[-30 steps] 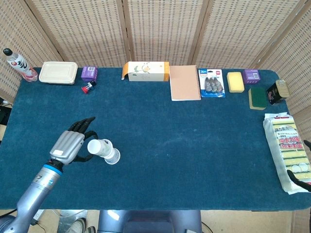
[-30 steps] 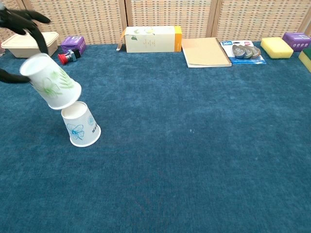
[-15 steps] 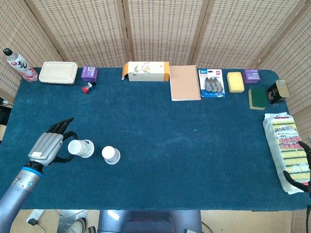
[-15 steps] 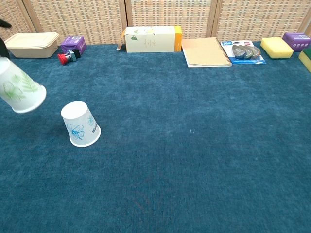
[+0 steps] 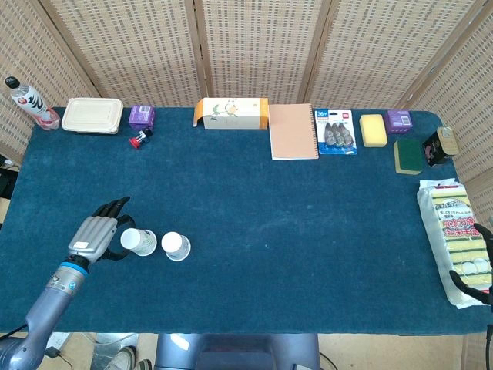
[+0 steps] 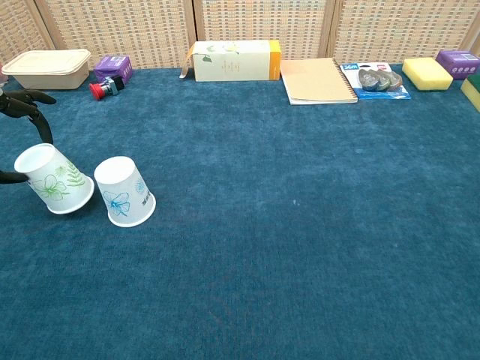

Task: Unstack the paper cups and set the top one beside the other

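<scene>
Two white paper cups are apart on the blue table cloth. The blue-flower cup (image 6: 124,190) (image 5: 176,246) stands upside down on the cloth. Just left of it is the green-leaf cup (image 6: 52,178) (image 5: 139,241), also upside down and tilted, its rim close to or on the cloth. My left hand (image 5: 96,235) holds this cup from the left, with fingertips (image 6: 24,100) over its top and the thumb below. Only dark fingertips of my right hand (image 5: 468,282) show at the table's right front edge, beside a sponge pack.
Along the back edge lie a bottle (image 5: 28,101), a lidded food box (image 5: 92,115), a purple box (image 5: 141,116), a red item (image 5: 139,139), a carton (image 5: 231,112), a notebook (image 5: 293,131), a blister pack (image 5: 336,131) and sponges (image 5: 373,129). A sponge pack (image 5: 456,235) lies at right.
My left hand lifted the green-leaf cup off the blue-flower cup, swung it left, then brought it back right and down beside the other cup.
</scene>
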